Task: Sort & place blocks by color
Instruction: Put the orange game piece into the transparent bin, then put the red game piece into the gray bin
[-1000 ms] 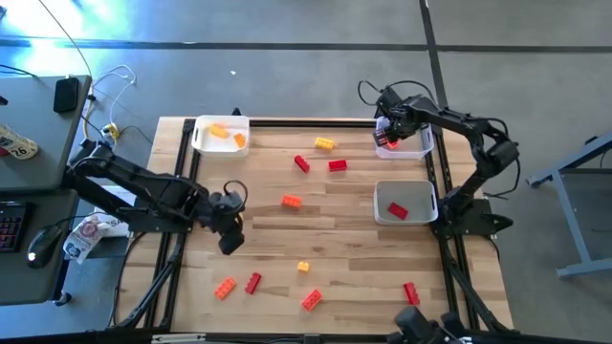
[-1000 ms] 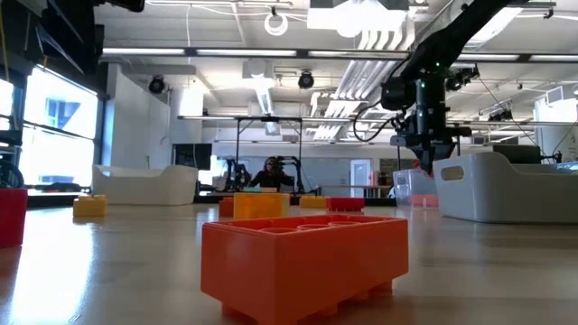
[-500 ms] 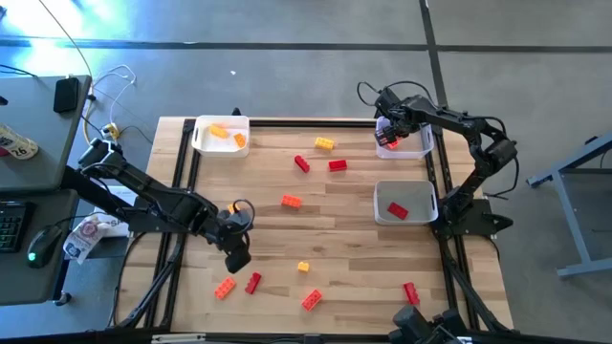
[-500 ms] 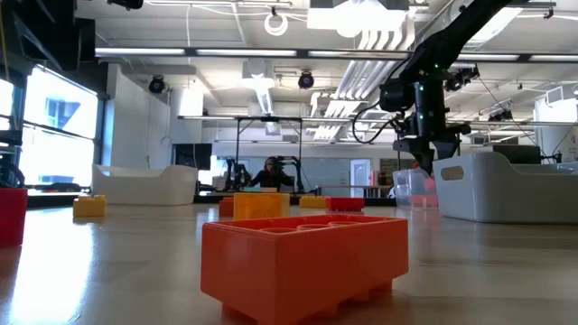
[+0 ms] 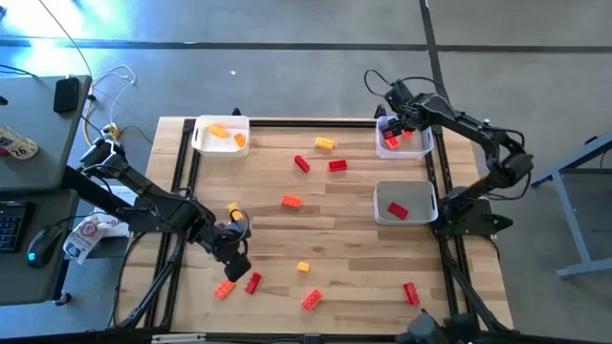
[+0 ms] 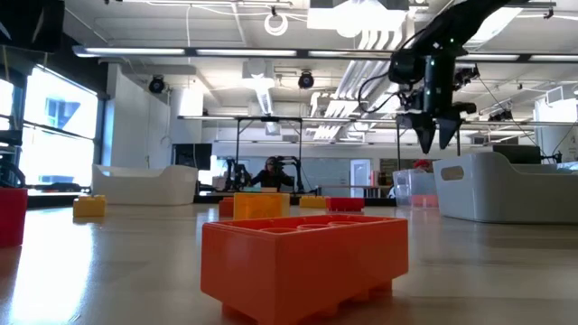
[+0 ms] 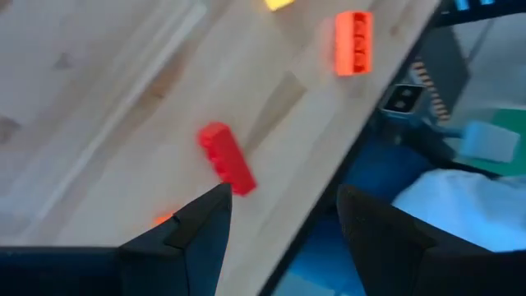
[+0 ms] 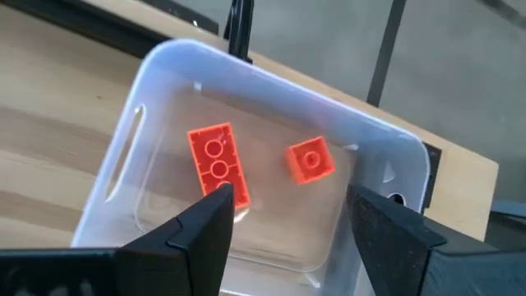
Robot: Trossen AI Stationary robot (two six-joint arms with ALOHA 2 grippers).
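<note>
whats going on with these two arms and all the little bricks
The robot is sorting blocks by colour into trays. The right gripper hangs open over the far right tray, which holds two orange blocks. The left gripper is open too, well above the near left of the table beside a red block. Several blocks lie loose on the table.

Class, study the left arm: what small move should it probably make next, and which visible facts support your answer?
Probably lower the left gripper onto the red block and close. Its fingers are open and empty, hovering near the table's front-left corner, with that block lying loose just ahead of them.
</note>
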